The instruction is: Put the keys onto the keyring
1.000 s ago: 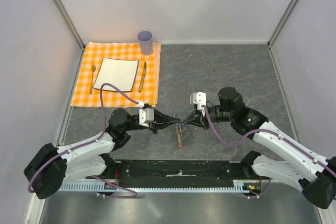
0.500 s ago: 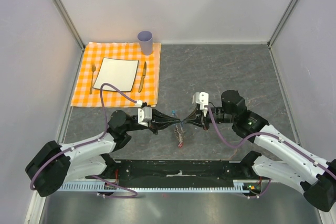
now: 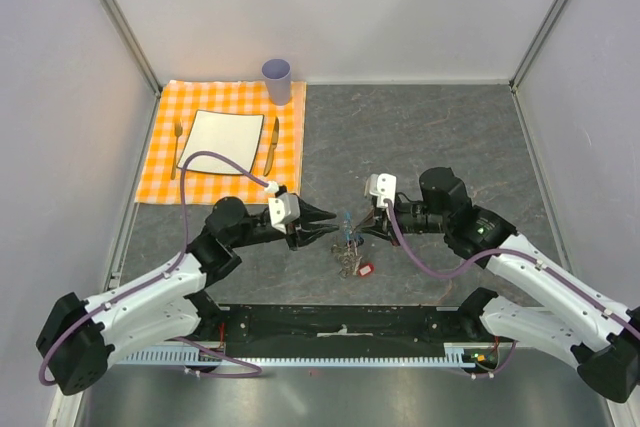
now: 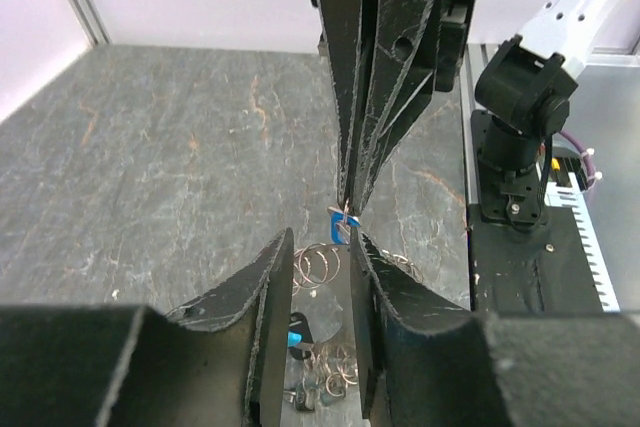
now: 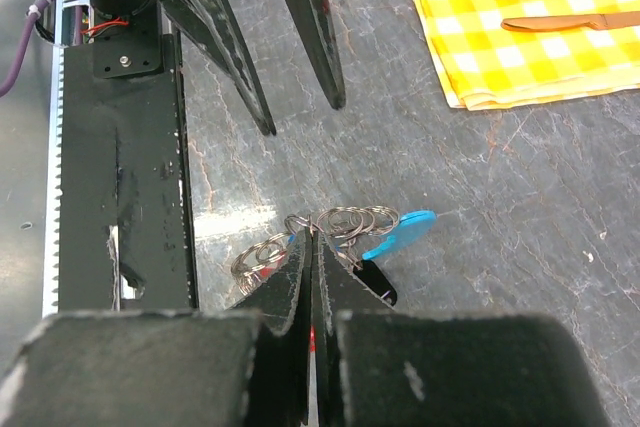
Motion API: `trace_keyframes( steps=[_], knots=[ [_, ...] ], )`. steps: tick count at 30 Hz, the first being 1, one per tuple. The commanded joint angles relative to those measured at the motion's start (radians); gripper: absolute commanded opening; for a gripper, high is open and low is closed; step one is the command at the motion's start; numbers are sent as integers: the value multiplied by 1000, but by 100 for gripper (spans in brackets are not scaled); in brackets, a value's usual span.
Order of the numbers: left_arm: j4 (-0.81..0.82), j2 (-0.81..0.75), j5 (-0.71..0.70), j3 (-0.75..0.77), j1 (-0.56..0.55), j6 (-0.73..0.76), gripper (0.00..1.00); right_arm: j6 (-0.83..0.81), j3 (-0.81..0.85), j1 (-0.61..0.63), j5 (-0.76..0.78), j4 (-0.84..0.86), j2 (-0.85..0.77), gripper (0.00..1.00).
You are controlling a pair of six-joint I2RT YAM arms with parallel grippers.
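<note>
My right gripper (image 3: pixel 357 235) is shut on the keyring (image 5: pixel 350 219), a run of silver rings whose cyan tag (image 5: pixel 400 235) sticks out to the left of the fingers. In the left wrist view the right gripper (image 4: pixel 346 202) pinches the keyring (image 4: pixel 320 262) just above the rings. The keys (image 3: pixel 350 265) hang below it, well above the table, with a red tag (image 3: pixel 366 269) and a blue tag (image 4: pixel 295 332). My left gripper (image 3: pixel 325 230) faces it from the left, open, nothing between its fingers (image 4: pixel 275 317). Seen from the right wrist, the left gripper (image 5: pixel 303 119) hangs apart from the rings.
An orange checked cloth (image 3: pixel 160 172) at the back left carries a white plate (image 3: pixel 220 140), a fork (image 3: pixel 178 147), a knife (image 3: pixel 272 145) and a purple cup (image 3: pixel 277 80). The black base plate (image 3: pixel 340 322) runs along the near edge. Walls close in both sides.
My left gripper has opened and let go of the keyring. The keys have dropped lower and the red tag now shows. My right gripper stays shut.
</note>
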Motion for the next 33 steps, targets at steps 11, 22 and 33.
trace_keyframes(
  steps=[11,22,33],
  knots=[
    [-146,139,62,128,-8,-20,38,-31,73,-3,12,3,23,0],
    [-169,201,-22,154,-71,-88,38,-17,73,-4,35,4,29,0],
    [-203,244,-105,189,-101,-82,33,-14,65,-4,28,6,21,0]
  ],
)
